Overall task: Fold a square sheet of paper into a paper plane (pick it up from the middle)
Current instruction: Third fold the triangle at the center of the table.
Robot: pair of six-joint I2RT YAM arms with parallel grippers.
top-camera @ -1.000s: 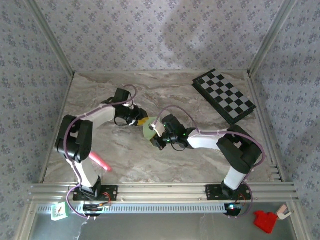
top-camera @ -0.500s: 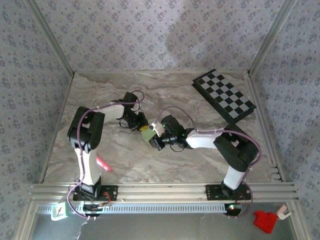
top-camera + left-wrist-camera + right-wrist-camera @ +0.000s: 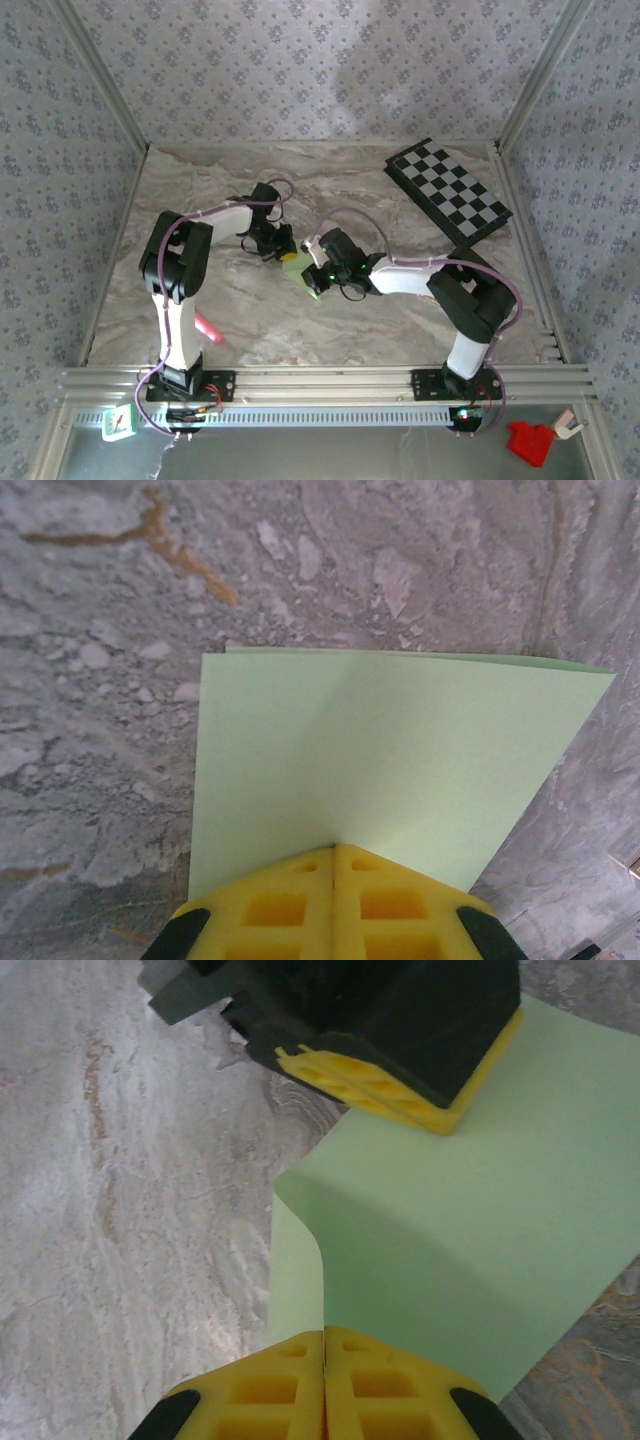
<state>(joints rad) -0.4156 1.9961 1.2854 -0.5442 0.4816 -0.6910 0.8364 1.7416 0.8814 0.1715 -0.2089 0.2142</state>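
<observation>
The square sheet of paper [image 3: 297,268] is pale green and folded, lying partly on the marble table between both arms. My left gripper [image 3: 284,251] is shut and presses on top of it; in the left wrist view the yellow fingertips [image 3: 334,845] press down on the sheet [image 3: 380,750], which fans out ahead. My right gripper [image 3: 313,273] is shut on the opposite side; the right wrist view has its jaws [image 3: 325,1332] closed on a curled fold of the sheet [image 3: 470,1250], with the left gripper's fingers [image 3: 400,1090] opposite. A paper plane is out of view.
A black-and-grey chequered board [image 3: 450,192] lies at the back right of the table. A pink marker [image 3: 207,327] lies near the left arm's base. A red object [image 3: 530,442] sits beyond the front rail at the right. Patterned walls enclose the table.
The left arm came down and its jaws closed and pressed on the sheet. The right gripper kept its hold and shifted slightly to the left.
</observation>
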